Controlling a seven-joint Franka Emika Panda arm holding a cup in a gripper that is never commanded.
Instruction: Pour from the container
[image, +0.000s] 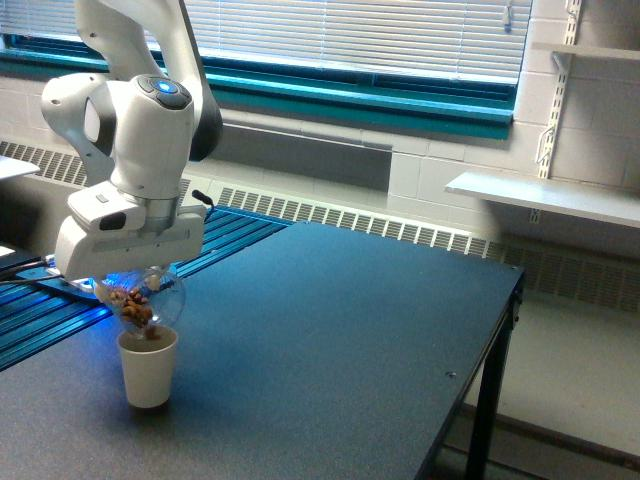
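Where the dark, matte, speckled desk (340, 330) fills the lower half of the exterior view, its squared edge and one black leg show at the exterior view's right, and the room behind it is painted cinder-block wall with white slatted blinds (350, 35) over a teal window sill (360, 100), a long white ribbed baseboard heater (350, 218) and white wall shelves (545, 195) on slotted metal rails. A blue-lit ribbed surface (60, 310) lies beyond the desk at the exterior view's left. The glossy white, smooth-shelled robot arm (150, 110), with a small blue light on its joint, hangs over the desk's near left part. Its gripper (150, 278) is clenched on the clear, rounded, wide-mouthed glass-like container (150, 298), which is tipped mouth-down just above a small white paper cup (148, 366). Brown, lumpy, nut-like pieces (136, 305) are bunched inside the container toward its lowered mouth, right over the cup's rim. The paper cup stands upright on the desk, tapered and plain. No brand mark, label or writing can be read anywhere in the view.
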